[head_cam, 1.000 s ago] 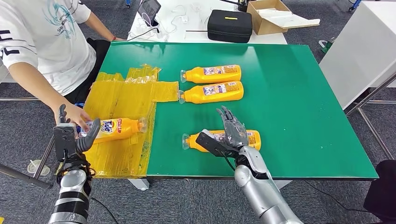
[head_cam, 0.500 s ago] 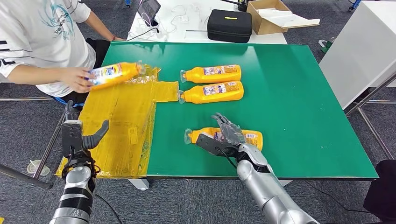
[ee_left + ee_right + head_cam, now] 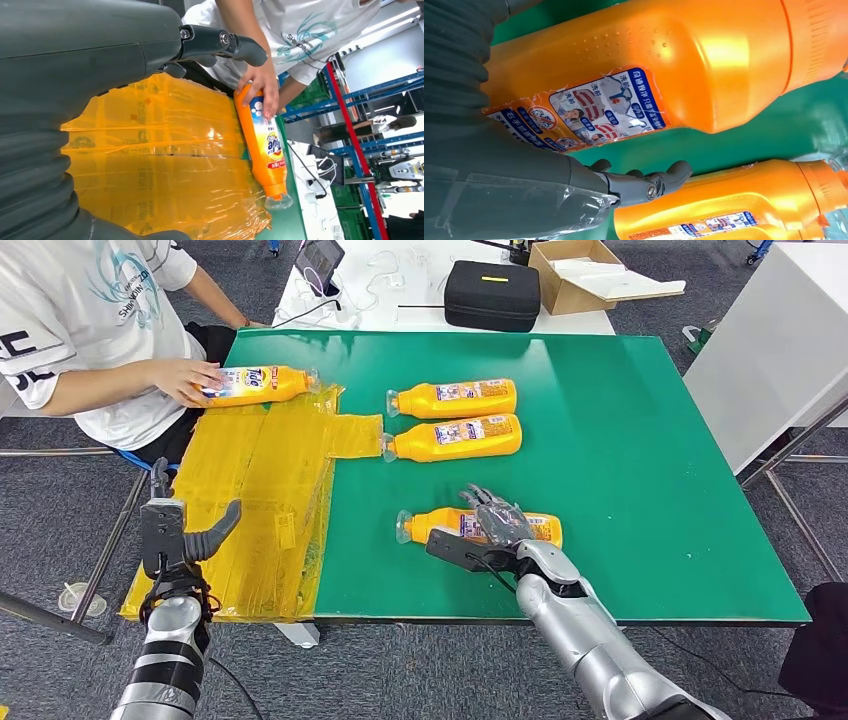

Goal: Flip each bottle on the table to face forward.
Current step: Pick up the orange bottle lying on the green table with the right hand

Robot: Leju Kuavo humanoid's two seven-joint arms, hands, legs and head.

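Three orange bottles lie on the green table with their small-print labels up: two side by side in the middle and one near the front edge. My right hand lies over that near bottle, fingers spread on top. Its thumb stands apart from the bottle, with green table between them. A fourth bottle, Tide label up, lies at the far left under a person's hand. My left hand hovers open and empty at the table's near left.
A yellow plastic sheet covers the table's left part. The person sits at the far left corner. Behind the table stand a black case and a cardboard box. A white cabinet is on the right.
The person lifted the Tide bottle from in front of my left hand and laid it at the far left. My right hand sank onto the near bottle. My left hand moved slightly to the right.
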